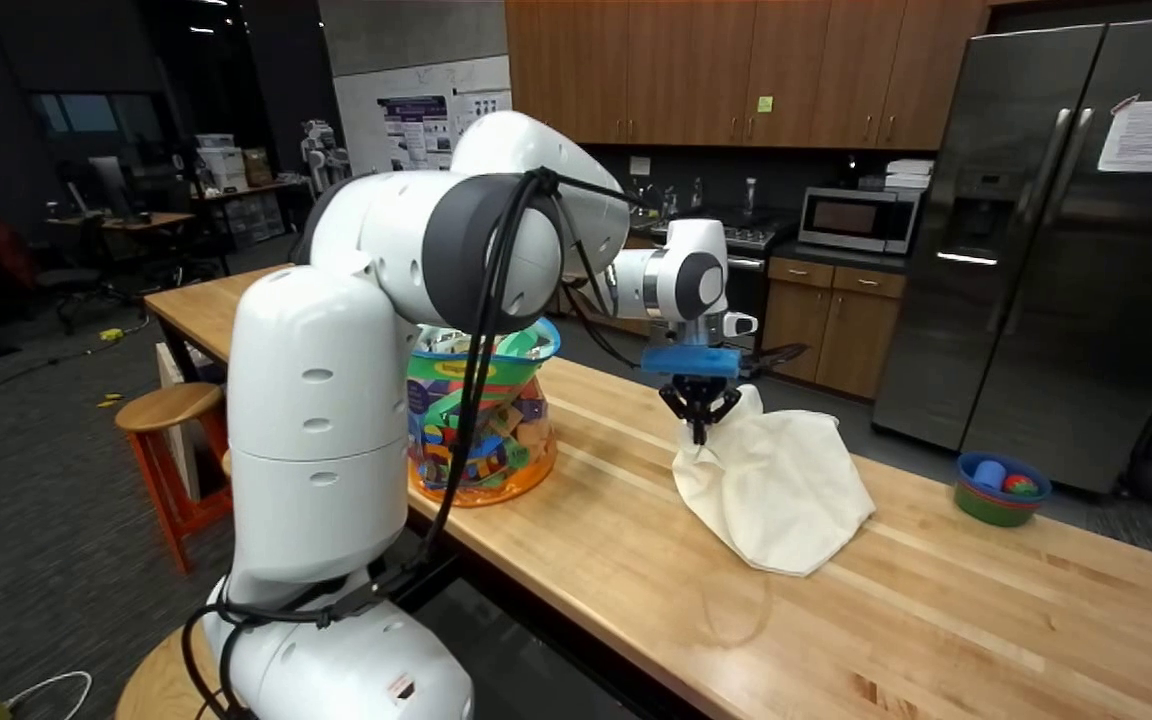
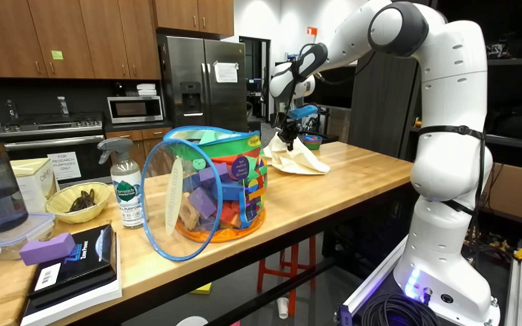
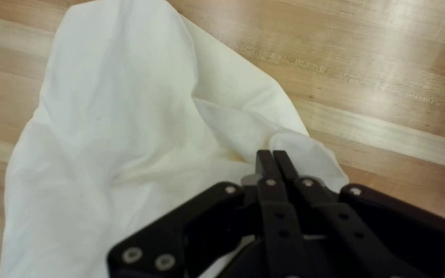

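The gripper [image 3: 272, 152] was fully closed, its 2 jaws pinching the white cloth [image 3: 110, 116] on the wooden table [image 1: 636, 530].

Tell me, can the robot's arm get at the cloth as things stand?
Yes, it seems so: the gripper is right at the cloth, with nothing visible in the way. Its fingers are shut; whether they pinch any of it, I cannot tell.

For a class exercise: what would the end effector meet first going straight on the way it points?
The cloth: the end effector points down at it, its tips perhaps touching already; exact depth is unclear.
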Controlling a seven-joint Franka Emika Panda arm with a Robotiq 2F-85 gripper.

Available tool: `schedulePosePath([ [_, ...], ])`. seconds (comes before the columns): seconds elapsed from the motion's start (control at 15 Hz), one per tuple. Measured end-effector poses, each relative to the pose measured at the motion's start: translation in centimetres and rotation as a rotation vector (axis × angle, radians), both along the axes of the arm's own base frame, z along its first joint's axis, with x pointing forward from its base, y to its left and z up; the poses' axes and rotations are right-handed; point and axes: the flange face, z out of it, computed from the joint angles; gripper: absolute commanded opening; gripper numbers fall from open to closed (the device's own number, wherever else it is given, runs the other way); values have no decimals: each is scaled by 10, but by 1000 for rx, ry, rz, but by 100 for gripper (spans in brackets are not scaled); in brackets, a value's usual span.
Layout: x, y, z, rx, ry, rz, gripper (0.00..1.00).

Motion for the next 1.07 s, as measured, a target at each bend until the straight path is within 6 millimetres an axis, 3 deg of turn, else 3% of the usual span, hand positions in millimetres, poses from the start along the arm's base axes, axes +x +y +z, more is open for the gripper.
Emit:
schedulePosePath([
  [0.6, 1, 9, 65, 5, -42, 77, 1],
  [1.07, 7, 25, 133, 0, -60, 100, 1],
])
